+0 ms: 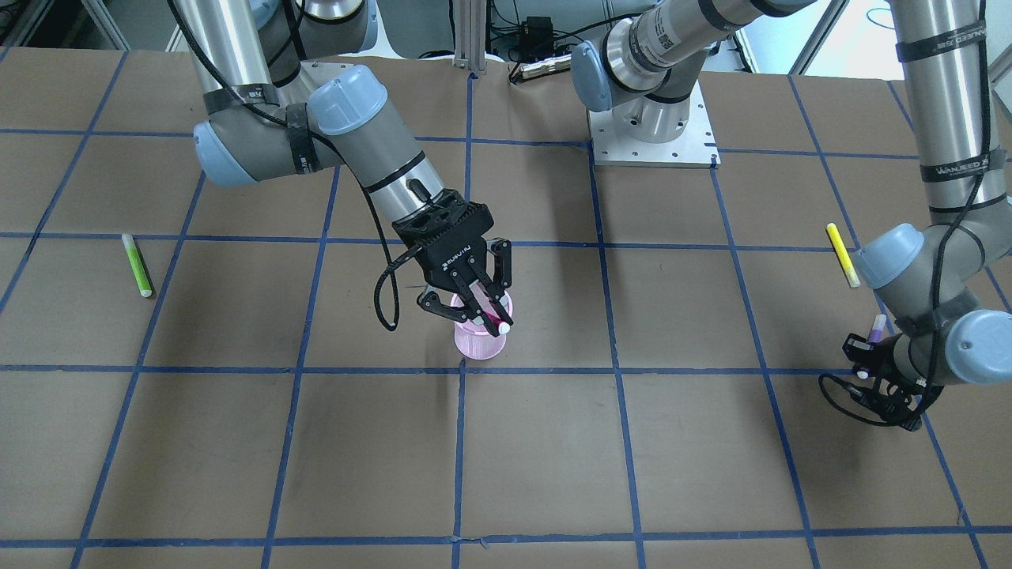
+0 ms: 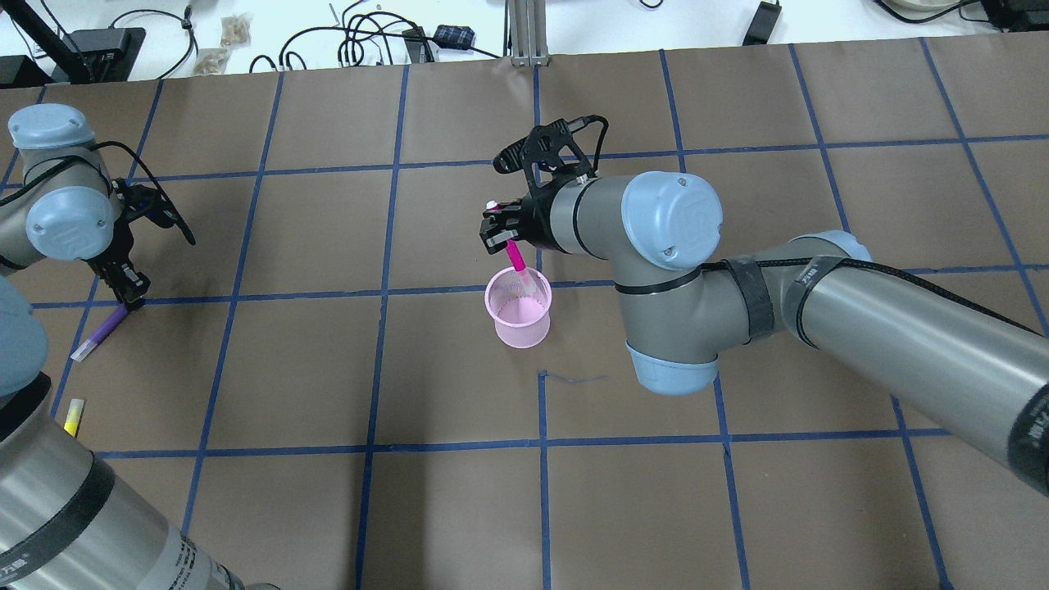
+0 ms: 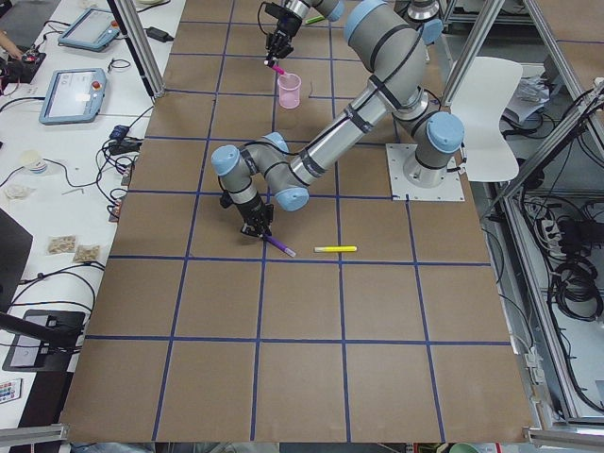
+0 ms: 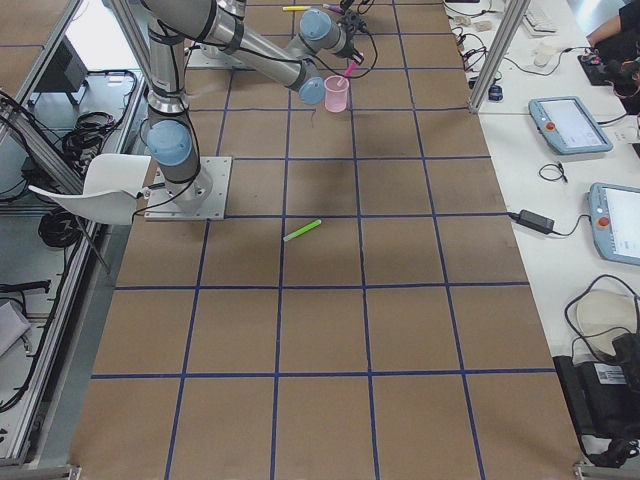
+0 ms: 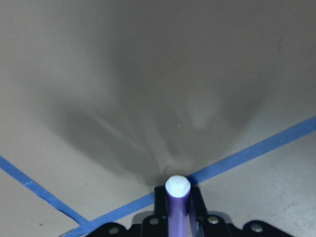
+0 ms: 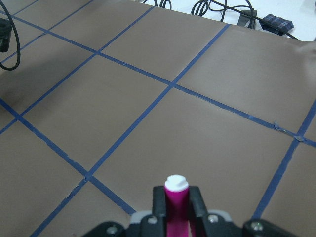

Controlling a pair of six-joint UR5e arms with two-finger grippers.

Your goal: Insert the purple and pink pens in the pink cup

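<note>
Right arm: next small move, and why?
Probably open the right gripper's jaws. The pink pen it grips is tilted, with its lower end already inside the rim of the pink cup, so letting go should drop it in.

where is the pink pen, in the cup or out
Partly in: pink pen tip dips past the cup rim, tilted, top held by right gripper.
</note>
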